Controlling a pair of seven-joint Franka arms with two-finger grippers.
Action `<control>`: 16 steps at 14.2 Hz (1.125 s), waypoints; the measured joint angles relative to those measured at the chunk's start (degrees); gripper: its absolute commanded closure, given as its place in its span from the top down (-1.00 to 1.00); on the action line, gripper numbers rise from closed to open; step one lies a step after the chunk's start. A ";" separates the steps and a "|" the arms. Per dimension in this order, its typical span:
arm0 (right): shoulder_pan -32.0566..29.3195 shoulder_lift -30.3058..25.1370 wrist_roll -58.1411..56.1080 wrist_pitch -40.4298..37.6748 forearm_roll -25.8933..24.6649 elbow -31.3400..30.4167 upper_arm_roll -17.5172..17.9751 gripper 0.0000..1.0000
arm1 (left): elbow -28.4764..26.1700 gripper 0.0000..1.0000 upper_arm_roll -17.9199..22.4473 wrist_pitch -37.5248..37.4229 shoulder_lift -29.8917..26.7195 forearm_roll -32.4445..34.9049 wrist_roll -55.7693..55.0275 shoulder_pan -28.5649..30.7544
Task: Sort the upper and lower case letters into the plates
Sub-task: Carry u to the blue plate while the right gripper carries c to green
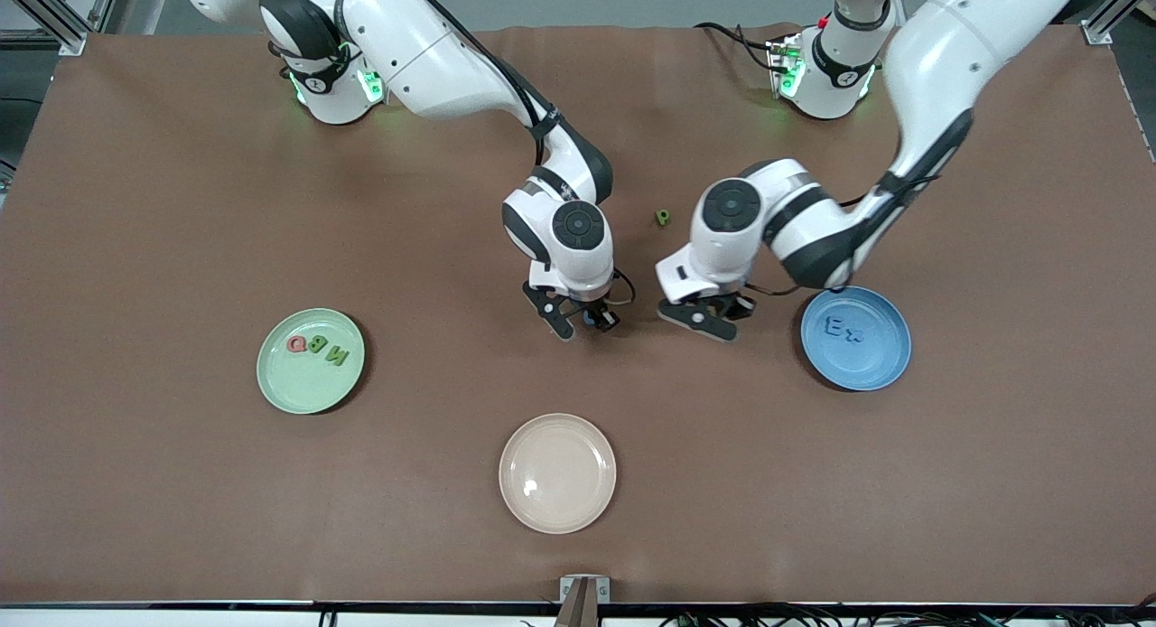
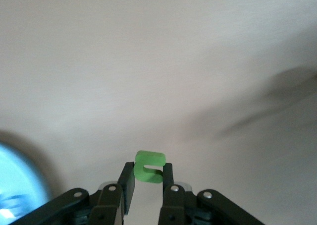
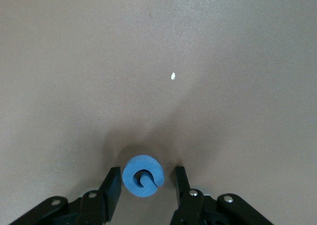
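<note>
My left gripper [image 2: 147, 171] is shut on a small green letter [image 2: 150, 158], well above the table [image 1: 181, 202] beside the sky blue plate [image 1: 880, 369]. In the front view this gripper [image 1: 709, 318] hides the letter. My right gripper [image 3: 146, 178] stands open at the table's middle, its fingers on either side of a round blue letter [image 3: 130, 178] that lies flat, with a gap showing at one finger. From the front camera the blue letter [image 1: 590, 319] peeks out under the right gripper [image 1: 582, 322]. The mint green plate [image 1: 293, 383] holds three letters [image 1: 316, 347]; the blue plate holds two blue letters [image 1: 844, 331].
A cream-beige plate [image 1: 557, 472] sits nearer the front camera than both grippers. One small green letter [image 1: 663, 217] lies loose on the table between the two arms, farther from the front camera than the grippers. Bare brown tabletop surrounds the plates.
</note>
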 measured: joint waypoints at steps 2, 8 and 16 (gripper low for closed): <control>0.02 -0.08 0.01 -0.22 0.00 0.01 -0.05 -0.80 | -0.10 -0.67 -5.36 -3.90 -0.18 -0.02 9.24 10.76; -2.06 -0.15 -0.94 -0.40 0.00 0.61 -1.17 -0.98 | -3.15 -0.69 -6.76 -2.55 0.38 1.03 26.91 27.18; -16.53 -5.28 -26.15 -15.63 0.09 1.77 -1.23 -0.98 | -8.26 -0.69 -1.51 7.77 4.04 10.76 28.89 32.32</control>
